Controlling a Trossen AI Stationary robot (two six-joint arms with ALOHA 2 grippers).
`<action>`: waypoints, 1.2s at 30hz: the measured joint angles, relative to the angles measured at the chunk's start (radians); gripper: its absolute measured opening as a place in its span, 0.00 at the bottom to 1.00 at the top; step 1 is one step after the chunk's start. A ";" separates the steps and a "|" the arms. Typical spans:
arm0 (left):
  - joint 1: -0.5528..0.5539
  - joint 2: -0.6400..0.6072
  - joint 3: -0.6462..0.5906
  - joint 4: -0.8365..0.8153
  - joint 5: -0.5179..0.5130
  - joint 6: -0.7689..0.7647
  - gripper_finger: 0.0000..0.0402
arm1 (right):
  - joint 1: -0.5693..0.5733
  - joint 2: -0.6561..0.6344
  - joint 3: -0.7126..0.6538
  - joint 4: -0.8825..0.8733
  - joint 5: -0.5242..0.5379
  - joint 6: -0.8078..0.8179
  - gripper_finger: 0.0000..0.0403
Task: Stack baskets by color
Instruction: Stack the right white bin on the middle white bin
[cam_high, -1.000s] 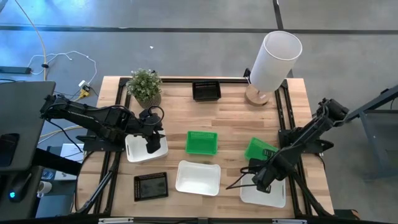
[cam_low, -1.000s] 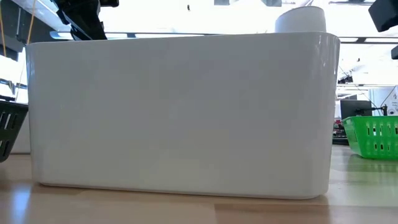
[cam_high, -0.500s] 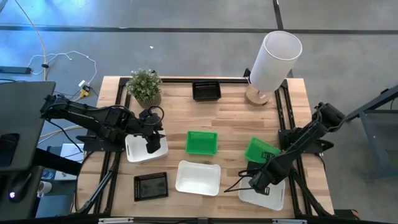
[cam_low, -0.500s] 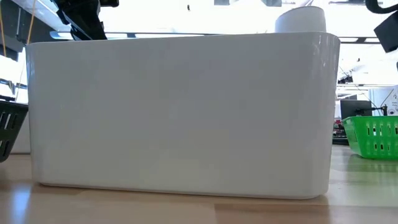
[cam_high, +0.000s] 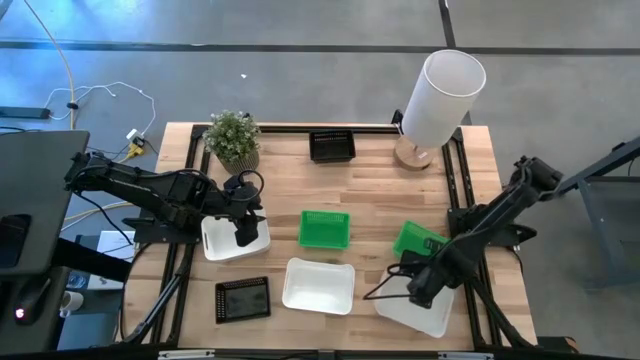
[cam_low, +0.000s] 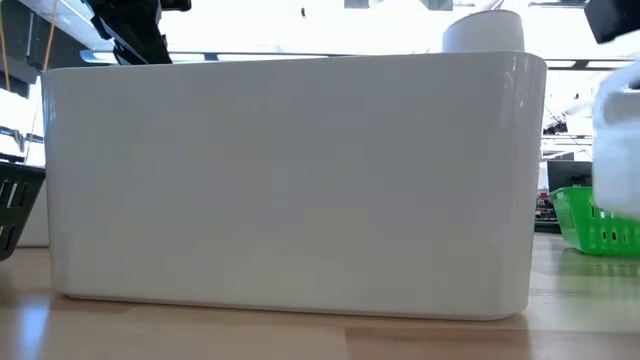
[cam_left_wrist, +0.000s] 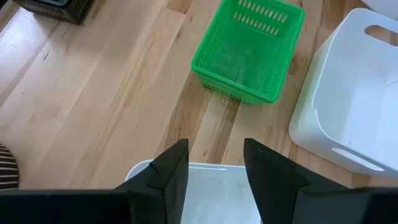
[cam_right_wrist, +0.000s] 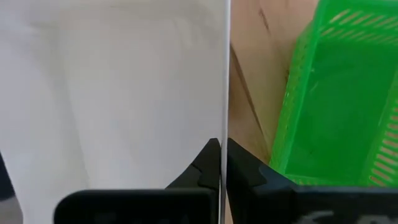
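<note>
- Lifted and swung askew within the last second, the white basket (cam_high: 418, 308) at the table's front right now hangs tilted from the right gripper (cam_high: 421, 291), whose fingers have pinched shut on its thin wall.
- Just beyond that gripper sits a green slotted basket (cam_high: 417, 241), propped at an angle; grasping the white basket by its rim likely clears it for carrying to a matching one.
- Across the table, the left gripper (cam_high: 246, 235) hovers over another white basket (cam_high: 222, 240), its fingers (cam_left_wrist: 170, 175) partly open well above it, seemingly poised to grip.
- Ahead of the left gripper lie a second green basket (cam_high: 325, 228) and a larger smooth white basket (cam_high: 319, 285) with rounded corners and handle slots.
- Glossy moulded plastic throughout; pale wood-plank table (cam_high: 370, 175).
</note>
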 joint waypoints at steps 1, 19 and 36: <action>0.000 0.000 0.000 0.000 0.000 0.000 0.35 | 0.000 -0.011 0.000 0.000 0.006 0.004 0.00; 0.000 0.000 0.000 -0.015 0.037 0.000 0.35 | -0.143 -0.100 0.139 -0.027 0.089 -0.156 0.00; 0.000 0.000 0.000 -0.068 0.038 0.000 0.35 | -0.401 -0.087 0.393 -0.121 0.124 -0.470 0.00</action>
